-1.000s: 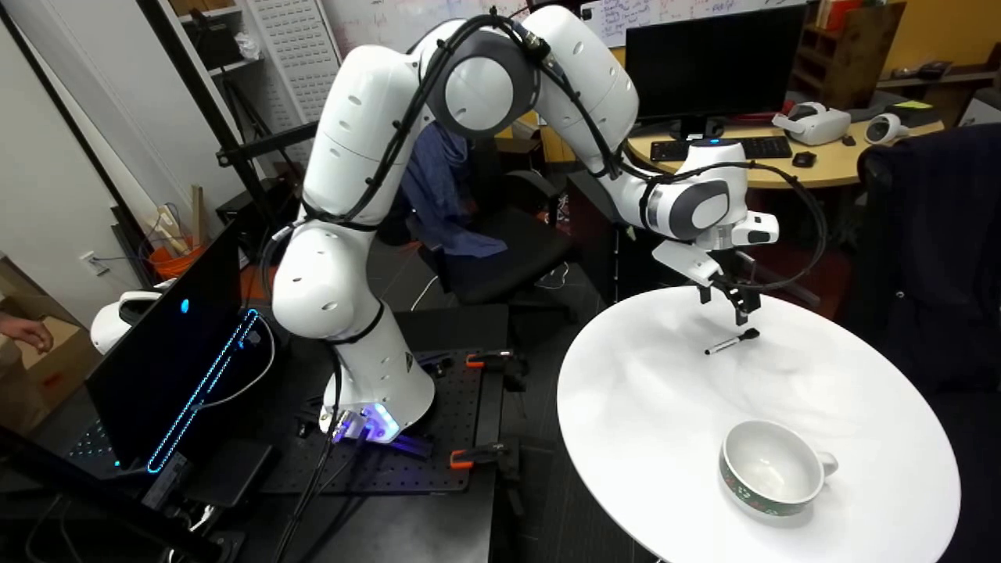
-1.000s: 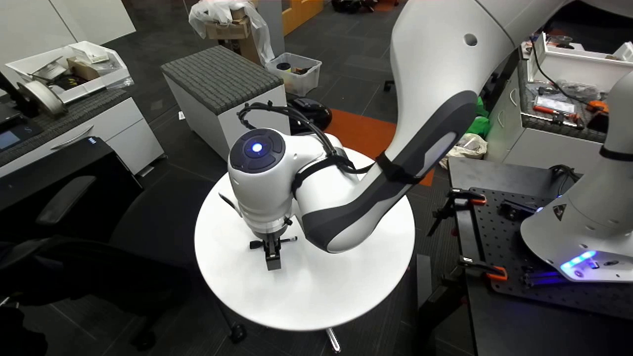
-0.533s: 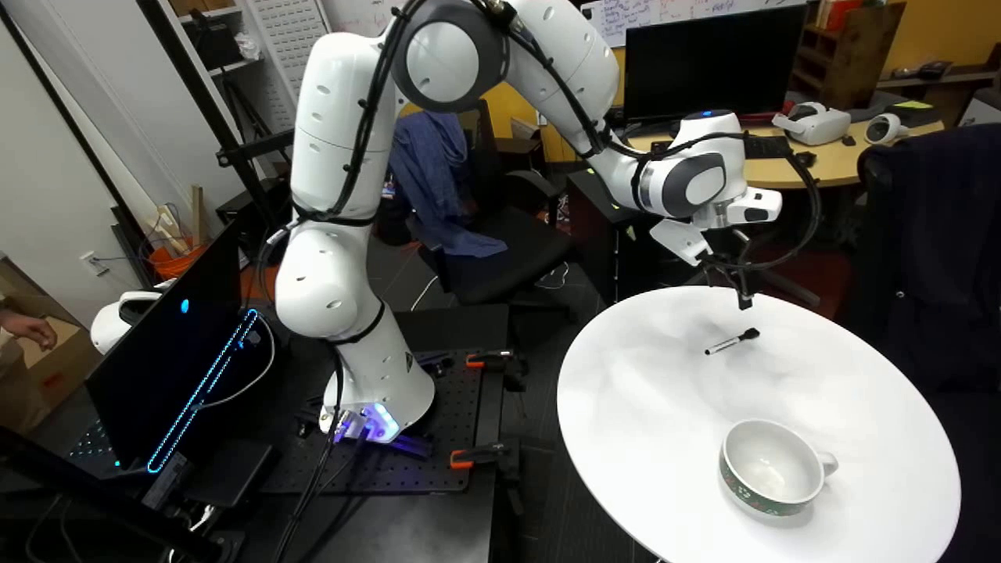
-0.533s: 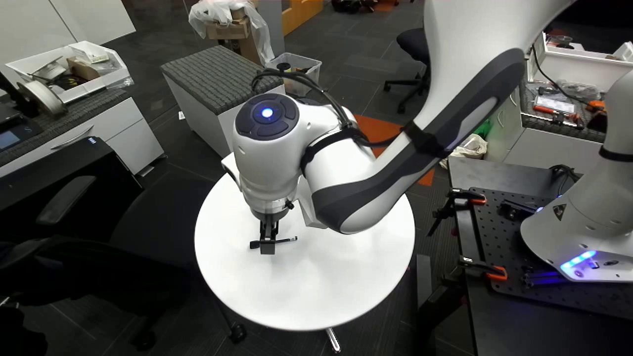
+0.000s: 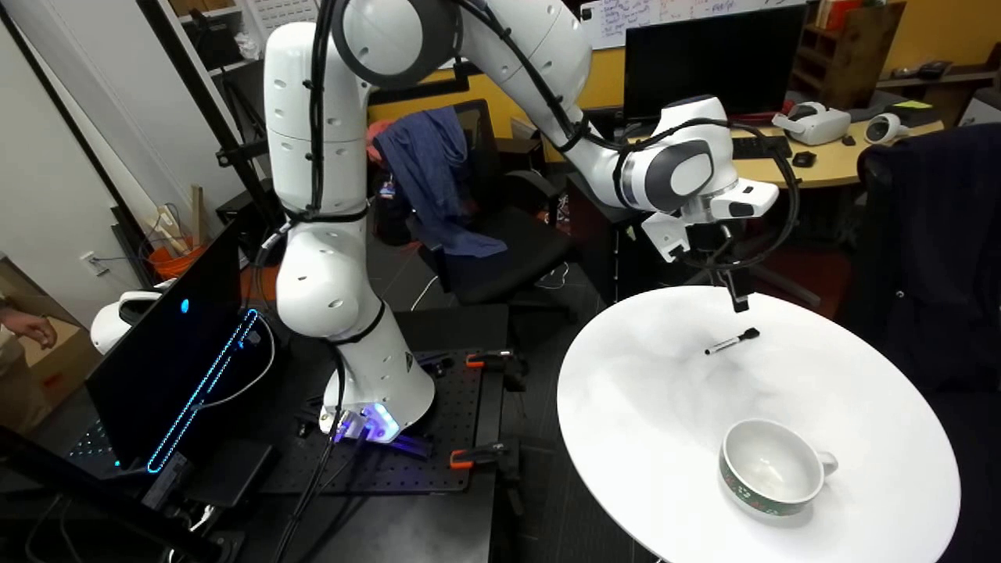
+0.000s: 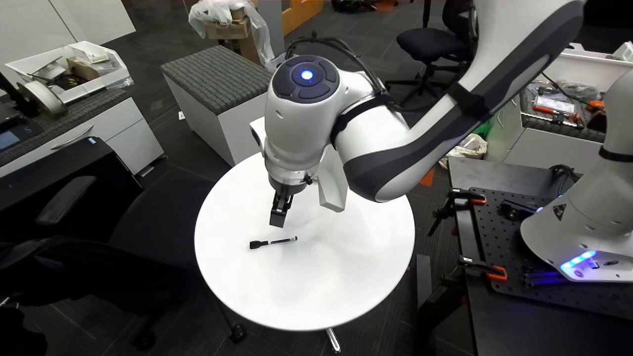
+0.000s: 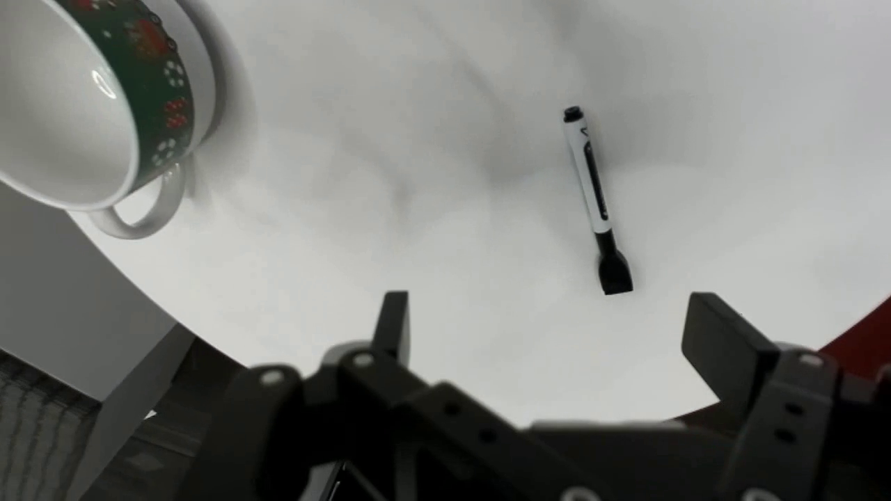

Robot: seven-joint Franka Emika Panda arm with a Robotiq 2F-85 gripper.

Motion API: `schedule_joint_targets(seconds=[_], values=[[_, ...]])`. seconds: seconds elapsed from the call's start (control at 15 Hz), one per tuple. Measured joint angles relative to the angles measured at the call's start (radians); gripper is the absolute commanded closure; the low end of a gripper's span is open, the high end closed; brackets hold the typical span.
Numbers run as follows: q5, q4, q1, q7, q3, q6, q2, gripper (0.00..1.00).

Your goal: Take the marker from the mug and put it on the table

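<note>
My end effector (image 7: 548, 313) is positioned above the round white table (image 6: 316, 291), its two black fingers (image 7: 731, 355) spread wide apart. In the wrist view, the dry-erase marker (image 7: 593, 182) lies flat on the table beyond the fingertips, apart from both. Its black, brush-shaped cap is the end nearest the fingers; the white barrel extends away from me. The decorated mug (image 5: 770, 469) stands upright on the same table, well apart from the marker. It has a pale interior, a green patterned band around the outer wall and one loop handle. My white-and-grey arm (image 5: 547, 47) reaches over the table in both exterior views. Further out, in an exterior view, a wooden desk (image 5: 844, 163) carries a monitor (image 5: 708, 70), a keyboard (image 5: 758, 148), a computer mouse (image 5: 804, 159) and a white VR headset (image 5: 813, 125). A black office chair (image 5: 520, 254), draped with a blue cloth (image 5: 428, 176), stands behind the arm. In an exterior view, a cabinet (image 6: 217, 79) with a grey textured top stands near the table.
</note>
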Motion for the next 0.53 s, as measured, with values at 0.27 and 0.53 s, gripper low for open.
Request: schedule_joint_targets(seconds=[0.27,0.53], values=[[-0.071,-0.053,0.0,0.091,-0.016,0.041,-0.041,0.0],[-0.09,-0.079,0.0,0.112,-0.018,0.056,-0.062,0.0]])
